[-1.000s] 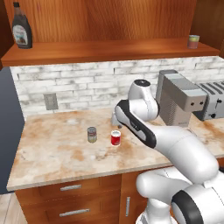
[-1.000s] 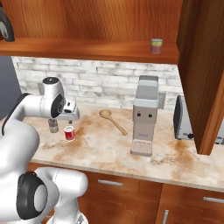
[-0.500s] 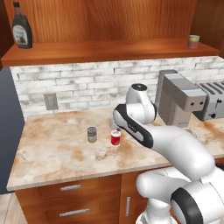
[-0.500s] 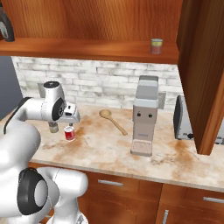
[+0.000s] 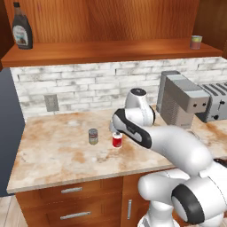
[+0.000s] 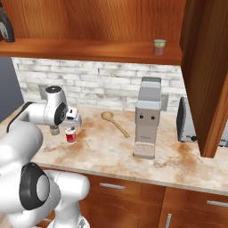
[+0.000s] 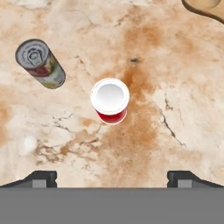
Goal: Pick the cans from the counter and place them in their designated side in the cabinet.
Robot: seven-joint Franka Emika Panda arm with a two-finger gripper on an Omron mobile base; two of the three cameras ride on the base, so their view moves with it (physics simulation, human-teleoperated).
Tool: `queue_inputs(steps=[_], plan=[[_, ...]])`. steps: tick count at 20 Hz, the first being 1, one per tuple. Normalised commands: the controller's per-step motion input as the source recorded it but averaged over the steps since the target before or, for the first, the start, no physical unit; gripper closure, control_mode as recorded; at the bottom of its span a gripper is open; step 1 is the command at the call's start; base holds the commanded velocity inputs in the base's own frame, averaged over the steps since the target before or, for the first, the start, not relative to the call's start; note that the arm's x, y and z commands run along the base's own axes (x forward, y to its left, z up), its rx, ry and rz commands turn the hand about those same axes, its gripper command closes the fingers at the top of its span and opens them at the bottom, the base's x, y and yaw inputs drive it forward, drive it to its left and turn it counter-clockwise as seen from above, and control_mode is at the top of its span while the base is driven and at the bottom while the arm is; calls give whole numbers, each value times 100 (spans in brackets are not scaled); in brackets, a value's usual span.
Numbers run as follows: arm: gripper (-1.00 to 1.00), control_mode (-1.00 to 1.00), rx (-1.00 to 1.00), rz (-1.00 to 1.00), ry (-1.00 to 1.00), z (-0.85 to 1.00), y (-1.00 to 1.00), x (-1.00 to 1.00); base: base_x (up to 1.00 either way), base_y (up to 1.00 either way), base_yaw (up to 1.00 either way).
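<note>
Left base view: red can upright on the table, just right of the olive-grey can, the two near but apart. Wall outlet up and left of the olive-grey can. White arm bent low over the red can, its wrist directly above the tin, the gripper itself hidden behind the arm's own body. Grey coffee machine well to the right of the red can, toaster beyond that. High above, on the cabinet shelf, a dark syrup bottle far to the left and a small pale can far to the right.

Right base view: red can standing directly below the arm's hand, olive-grey can just left of it and partly hidden by the arm. Wooden spoon lying flat to the right of the red can, coffee machine further right still. Pale can on the shelf, well above and right of the red can.

Hand view (looking straight down): red can near the centre, white top facing up, above the line between the two tips. Gripper open wide, fingertips set far apart and clear of the tin. Olive-grey can up and left of the red can, spoon bowl at the upper right corner.
</note>
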Motion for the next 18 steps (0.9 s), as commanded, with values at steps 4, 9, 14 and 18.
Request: queue_inputs(steps=[4,9,14,18], plan=[[-100,-100,0,0,0,-5,10,13,0,0,0],[-100,-100,0,0,0,-1,3,11,0,0,0],[-100,-100,0,0,0,-5,0,8,0,0,0],[-100,-100,0,0,3,-16,0,11,0,0,0]])
